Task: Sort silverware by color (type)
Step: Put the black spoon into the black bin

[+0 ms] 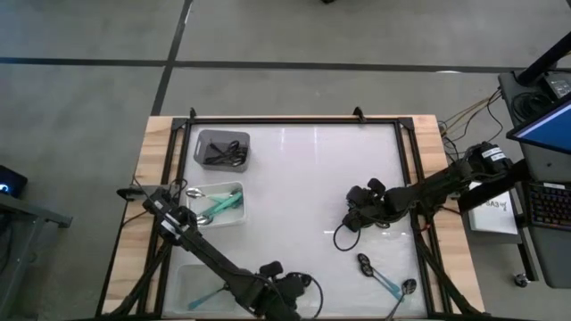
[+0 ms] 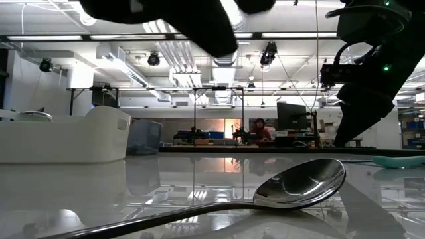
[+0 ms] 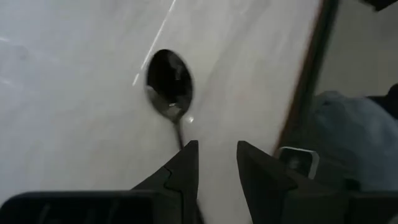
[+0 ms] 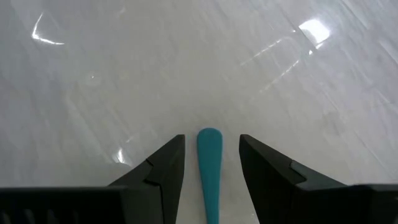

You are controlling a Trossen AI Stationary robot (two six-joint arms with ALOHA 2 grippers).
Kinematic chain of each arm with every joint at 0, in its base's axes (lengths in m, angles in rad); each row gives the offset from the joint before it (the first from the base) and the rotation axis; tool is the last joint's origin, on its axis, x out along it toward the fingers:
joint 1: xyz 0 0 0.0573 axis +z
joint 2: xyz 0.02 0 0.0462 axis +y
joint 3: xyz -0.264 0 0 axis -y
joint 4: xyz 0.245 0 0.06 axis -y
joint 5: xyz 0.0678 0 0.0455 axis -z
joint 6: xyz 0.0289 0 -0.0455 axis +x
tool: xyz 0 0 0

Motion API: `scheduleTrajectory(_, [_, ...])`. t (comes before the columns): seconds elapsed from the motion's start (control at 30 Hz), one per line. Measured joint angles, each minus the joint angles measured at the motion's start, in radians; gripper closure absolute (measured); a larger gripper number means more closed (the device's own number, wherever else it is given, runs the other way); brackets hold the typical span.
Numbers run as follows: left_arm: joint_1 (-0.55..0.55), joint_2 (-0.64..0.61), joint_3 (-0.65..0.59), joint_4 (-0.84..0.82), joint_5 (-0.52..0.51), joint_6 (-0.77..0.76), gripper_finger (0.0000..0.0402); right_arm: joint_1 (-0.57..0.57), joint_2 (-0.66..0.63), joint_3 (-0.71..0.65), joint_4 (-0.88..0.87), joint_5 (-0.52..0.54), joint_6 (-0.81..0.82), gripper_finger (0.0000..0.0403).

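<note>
On the white tabletop [image 1: 294, 178], framed by a black rail with bare wood outside it, stand three bins along the nine-o'clock side: a grey bin [image 1: 222, 149] at about ten o'clock holding black spoons [image 1: 225, 156], a white bin [image 1: 215, 204] below it holding teal-handled spoons [image 1: 218, 207], and a clear bin [image 1: 194, 287] at seven o'clock with one teal-handled piece inside. Left arm reaches along the six-o'clock edge; left gripper [image 3: 216, 158] stands with fingers parted, a silver spoon [image 3: 169, 86] lying just ahead of them, its thin handle running back toward the gap, untouched as far as can be seen. Right arm comes in from three o'clock; right gripper [image 4: 211, 155] also stands apart, a teal spoon handle [image 4: 209, 171] lying between its fingers, contact not clear. Three loose spoons lie at five o'clock: two dark-bowled spoons [image 1: 376, 273] and a silver-bowled spoon [image 1: 404, 292], tips near each other.
</note>
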Motion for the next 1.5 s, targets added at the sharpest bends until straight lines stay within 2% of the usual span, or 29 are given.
scheduleTrajectory(0.17, [-0.027,0.0,-0.008,0.012,-0.047,-0.061,0.031,0.0,0.0,0.0,0.0,0.0,0.0,0.0257])
scheduleTrajectory(0.57, [-0.061,0.0,-0.119,0.129,-0.052,-0.153,0.031,0.0,0.0,0.0,0.0,0.0,0.0,0.0257])
scheduleTrajectory(0.8, [-0.062,0.0,-0.157,0.116,-0.052,-0.208,0.0303,0.0,0.0,0.0,0.0,0.0,0.0,0.0257])
scheduleTrajectory(1.5, [-0.058,0.0,-0.223,0.136,-0.054,-0.176,0.029,0.0,0.0,0.0,0.0,0.0,0.0,0.0257])
